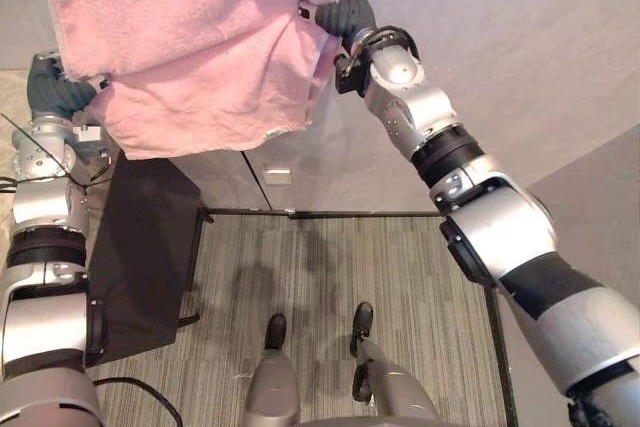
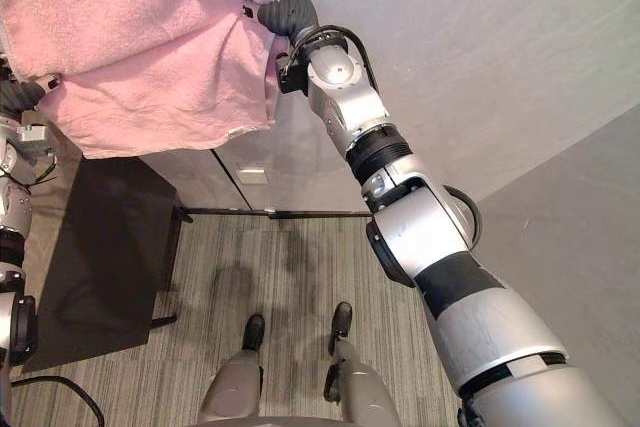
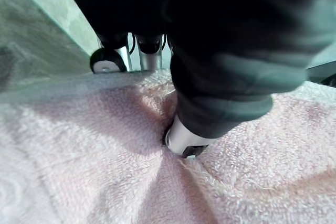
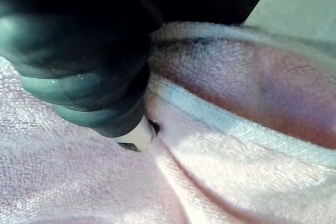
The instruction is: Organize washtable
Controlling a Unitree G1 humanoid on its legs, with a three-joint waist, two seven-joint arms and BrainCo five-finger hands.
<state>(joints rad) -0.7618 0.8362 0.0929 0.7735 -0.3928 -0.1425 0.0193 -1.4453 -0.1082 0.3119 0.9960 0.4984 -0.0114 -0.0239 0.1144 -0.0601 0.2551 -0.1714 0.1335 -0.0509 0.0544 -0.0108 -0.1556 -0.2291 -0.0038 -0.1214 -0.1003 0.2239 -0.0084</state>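
Note:
A pink towel (image 1: 200,37) hangs spread between my two raised hands, high in front of me. My left hand (image 1: 55,87) grips its left corner, with the cloth bunched against the dark cover. In the left wrist view a silver finger (image 3: 181,140) digs into a fold of the towel (image 3: 79,156). My right hand (image 1: 345,12) pinches the towel's right edge. The right wrist view has a fingertip (image 4: 137,136) pressing on the cloth beside the towel's white hem (image 4: 236,129). The towel's lower edge droops in the middle.
A black low table (image 1: 140,247) stands on the striped grey carpet (image 1: 400,287) to my left. A grey wall with a white socket (image 1: 277,176) rises behind a dark floor strip (image 1: 330,214). My left hand's other fingertips are beyond the towel.

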